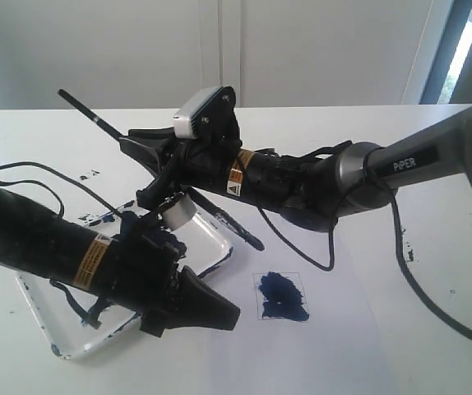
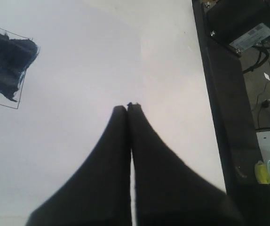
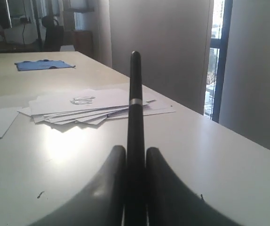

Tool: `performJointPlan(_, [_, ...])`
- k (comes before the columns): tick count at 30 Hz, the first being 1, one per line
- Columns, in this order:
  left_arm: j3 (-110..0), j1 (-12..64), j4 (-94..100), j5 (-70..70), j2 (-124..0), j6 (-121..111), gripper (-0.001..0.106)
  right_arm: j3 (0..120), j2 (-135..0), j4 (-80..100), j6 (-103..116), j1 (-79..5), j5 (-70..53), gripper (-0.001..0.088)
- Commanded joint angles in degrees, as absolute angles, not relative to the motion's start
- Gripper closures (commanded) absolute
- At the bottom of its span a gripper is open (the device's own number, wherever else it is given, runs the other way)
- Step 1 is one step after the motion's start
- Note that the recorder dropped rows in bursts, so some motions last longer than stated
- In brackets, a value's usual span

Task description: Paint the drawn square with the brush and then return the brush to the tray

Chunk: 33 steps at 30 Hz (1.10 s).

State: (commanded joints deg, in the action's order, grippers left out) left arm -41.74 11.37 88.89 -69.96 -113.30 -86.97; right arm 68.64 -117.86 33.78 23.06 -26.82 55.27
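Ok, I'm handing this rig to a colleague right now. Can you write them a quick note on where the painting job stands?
The left gripper is shut and empty, hovering over the paper near the drawn square.
The right gripper is shut on the brush, which is held in the air with its handle end sticking out past the fingers.
The drawn square is mostly covered in dark blue paint.
The tray sits beside the paper, and the brush is not in it.
Done: the painting, by the look of it.
Left: lay the brush in the tray and let go.
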Motion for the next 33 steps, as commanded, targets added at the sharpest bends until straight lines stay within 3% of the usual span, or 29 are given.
performJointPlan(12, [-41.74, 8.16, 84.23, -69.96, -104.86, -84.64, 0.1, 68.64, -113.81, 49.85, 31.55, -28.0, 50.21, 0.0868])
performJointPlan(22, [-44.1, 7.92, 80.34, -69.96, -103.29, -83.33, 0.1, 68.64, -113.68, 55.95, 37.74, -34.35, 51.25, 0.0868])
performJointPlan(33, [-44.1, -0.03, 77.81, -69.96, -103.29, -82.43, 0.1, 68.53, -112.66, 58.98, 42.85, -35.43, 52.73, 0.0868])
